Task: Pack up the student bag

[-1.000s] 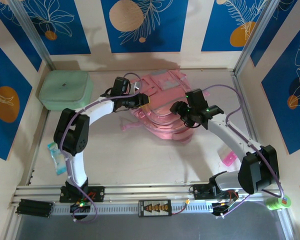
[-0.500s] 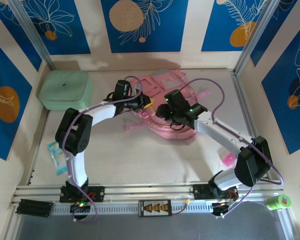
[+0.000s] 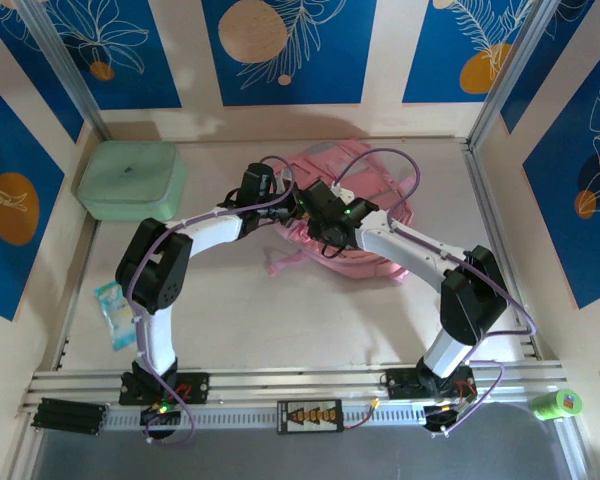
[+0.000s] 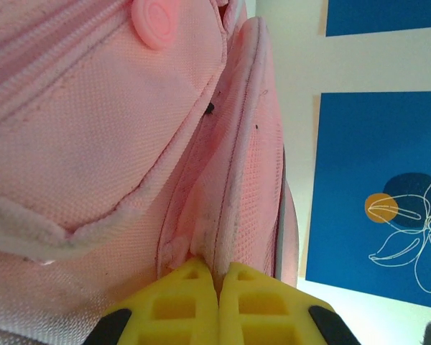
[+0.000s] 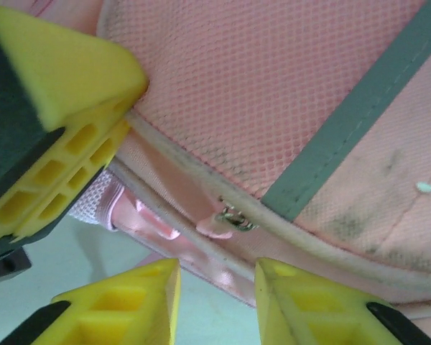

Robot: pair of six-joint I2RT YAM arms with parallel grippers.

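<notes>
Both arms are bolted at the near edge of the table (image 3: pixel 280 320) and reach away toward the middle. A small pale blue packet (image 3: pixel 113 312) lies near the left arm's base, and a roll of green tape (image 3: pixel 558 404) sits at the near right corner. The pink backpack (image 3: pixel 380 200) lies at mid-table toward the far side, with the two wrists meeting over its left edge. Left gripper (image 4: pixel 219 287): yellow fingers pressed together, a thin folded seam of the backpack pinched between the tips. The fabric rises straight away from the tips, and a round pink badge (image 4: pixel 156 20) sits further up the pocket panel. Right gripper (image 5: pixel 215 277): fingers apart. The backpack's piped zip edge runs across just beyond the gap and nothing is clamped. A small metal zipper pull (image 5: pixel 226 221) sits on that edge just past the tips. One yellow finger (image 5: pixel 65 136) of the left gripper is close by on the same seam. A grey strip (image 5: pixel 359 115) crosses the mesh panel beyond. A mint green case (image 3: pixel 130 180) rests in the far left corner, well apart from the backpack.
</notes>
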